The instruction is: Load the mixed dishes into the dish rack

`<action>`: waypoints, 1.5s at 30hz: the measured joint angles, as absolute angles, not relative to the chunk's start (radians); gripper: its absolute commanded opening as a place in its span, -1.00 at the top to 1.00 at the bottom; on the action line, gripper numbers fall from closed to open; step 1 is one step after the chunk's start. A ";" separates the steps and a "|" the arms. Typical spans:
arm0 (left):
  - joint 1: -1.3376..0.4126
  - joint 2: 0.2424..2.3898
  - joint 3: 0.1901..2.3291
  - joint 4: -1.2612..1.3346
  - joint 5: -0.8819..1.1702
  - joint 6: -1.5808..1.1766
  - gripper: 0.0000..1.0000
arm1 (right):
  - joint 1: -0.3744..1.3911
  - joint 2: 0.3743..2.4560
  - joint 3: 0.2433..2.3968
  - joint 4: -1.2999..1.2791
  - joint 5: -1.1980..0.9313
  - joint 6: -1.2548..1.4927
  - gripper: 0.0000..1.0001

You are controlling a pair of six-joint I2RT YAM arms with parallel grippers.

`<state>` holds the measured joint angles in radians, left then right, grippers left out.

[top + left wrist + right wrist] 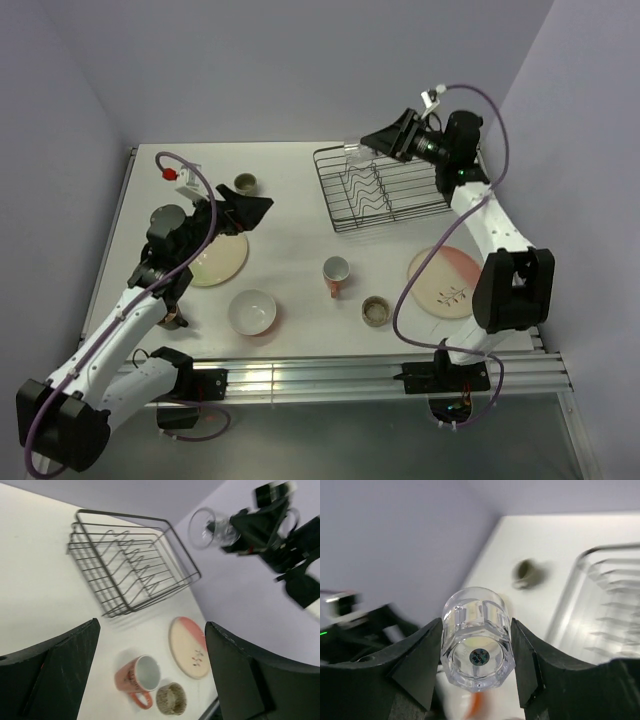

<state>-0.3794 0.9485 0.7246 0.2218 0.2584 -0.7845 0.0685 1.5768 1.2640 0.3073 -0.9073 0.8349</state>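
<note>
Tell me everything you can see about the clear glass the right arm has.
The clear glass is a short, thick-walled tumbler of transparent glass or plastic, with a faceted base bearing a small dark round sticker. It looks empty. The right gripper clamps it by its sides, tipped so its base faces the wrist camera. It hangs in the air, touching nothing else, roughly above the far left corner of the dish rack.
</note>
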 measured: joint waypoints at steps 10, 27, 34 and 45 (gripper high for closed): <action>-0.373 0.827 0.700 0.034 0.130 -0.712 -0.88 | 0.029 1.803 1.737 -0.308 -0.501 -0.034 0.81; -0.368 0.876 0.673 -0.005 0.108 -0.673 -0.88 | -0.056 2.185 1.990 -0.542 -0.138 -0.407 0.78; -0.367 0.908 0.673 -0.004 0.109 -0.673 -0.88 | -0.060 2.268 2.064 -0.531 -0.100 -0.445 0.74; -0.367 0.965 0.675 -0.004 0.109 -0.673 -0.87 | -0.060 2.361 2.108 -0.505 -0.091 -0.463 0.60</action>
<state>-0.3668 0.9646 0.6746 -0.0044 0.1093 -0.6735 -0.0597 2.3608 2.1078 -0.5053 -0.0910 -0.4633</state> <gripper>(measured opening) 0.938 0.606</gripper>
